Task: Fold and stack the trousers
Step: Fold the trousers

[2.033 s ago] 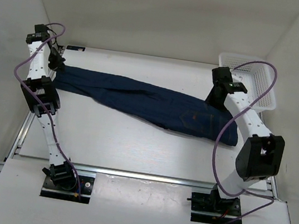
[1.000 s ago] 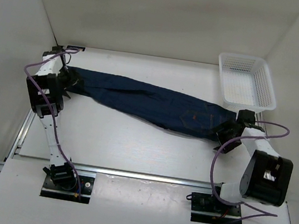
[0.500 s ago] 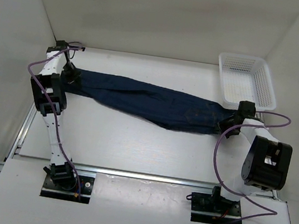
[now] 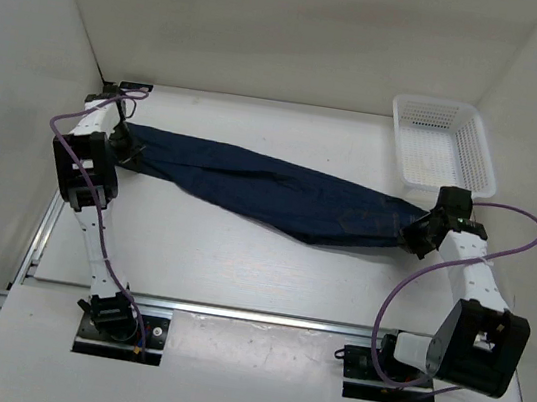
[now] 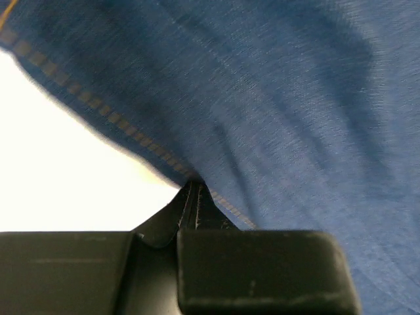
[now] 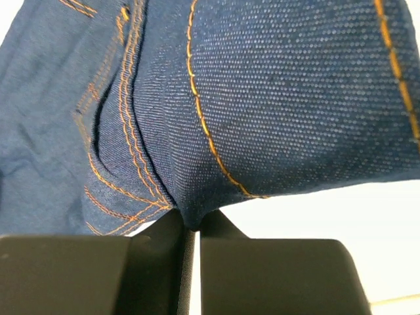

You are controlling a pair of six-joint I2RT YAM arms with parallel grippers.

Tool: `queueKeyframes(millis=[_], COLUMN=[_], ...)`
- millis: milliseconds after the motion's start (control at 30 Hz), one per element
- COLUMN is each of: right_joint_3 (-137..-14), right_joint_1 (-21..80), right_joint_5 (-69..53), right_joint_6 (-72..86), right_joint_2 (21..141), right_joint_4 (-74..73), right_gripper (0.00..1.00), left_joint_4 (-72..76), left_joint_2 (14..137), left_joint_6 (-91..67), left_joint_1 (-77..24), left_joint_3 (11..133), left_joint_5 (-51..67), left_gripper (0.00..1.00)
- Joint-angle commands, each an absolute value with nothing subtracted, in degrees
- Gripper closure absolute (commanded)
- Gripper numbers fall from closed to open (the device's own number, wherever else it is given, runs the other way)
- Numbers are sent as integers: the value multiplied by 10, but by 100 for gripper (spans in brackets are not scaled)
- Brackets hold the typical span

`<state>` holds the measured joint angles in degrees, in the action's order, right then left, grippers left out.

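Surface [image 4: 238,267]: white, with both arm bases bolted along the near edge; bare stretch between the bases and the trousers.
Trousers [image 4: 270,191]: one dark denim pair, strung out long across the middle of the surface, sagging a bit in the belly, so I'd guess the right end is lifted off it.
Right claw [image 4: 421,236]: at the trousers' right end, the waist end going by the orange stitching in the wrist view; jaws pinched together on a bunched fold of denim [image 6: 197,131].
Left claw [image 4: 126,152]: at the trousers' left end, just off the far-left corner of the surface; wrist view shows it clamped on a hemmed edge of the cloth [image 5: 262,118].
Basket [image 4: 443,144]: white mesh one, just beyond the trousers' right end, nothing visible in it.
Step in hand: looks like the stretch-out part, both ends gripped and pulled taut before any fold is made.
Next move: probably needs the left claw to let go and grip again, keeping the cloth from twisting as it goes down.
Progress: early, no fold in yet as far as I can tell.
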<state>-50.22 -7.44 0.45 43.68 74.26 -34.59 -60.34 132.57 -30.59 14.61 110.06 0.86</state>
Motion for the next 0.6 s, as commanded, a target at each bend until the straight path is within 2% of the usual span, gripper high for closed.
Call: queueKeyframes(millis=[0,333,433,533,567], right_joint_3=[-484,-453,-453,-453,-453], right_joint_1=[-76,-76,-76,-76,-76], right_joint_5=[24,54,66,55,50], right_joint_6=[423,435,429,424,424], right_joint_2=[707,593,580,587,596], right_joint_4=[-415,-531,-536,-529,-522], right_gripper=[100,100,100,100,100], left_joint_4=[-595,-570,-556,-555,-555], left_joint_2=[1243,1112,1082,1099,1112], left_joint_6=[-308,-308,-302,-302,-302], left_joint_1=[147,192,197,197,197], left_joint_3=[1052,878,862,885,898], left_joint_5=[-32,-54,-29,11,21], left_gripper=[90,90,90,77,66])
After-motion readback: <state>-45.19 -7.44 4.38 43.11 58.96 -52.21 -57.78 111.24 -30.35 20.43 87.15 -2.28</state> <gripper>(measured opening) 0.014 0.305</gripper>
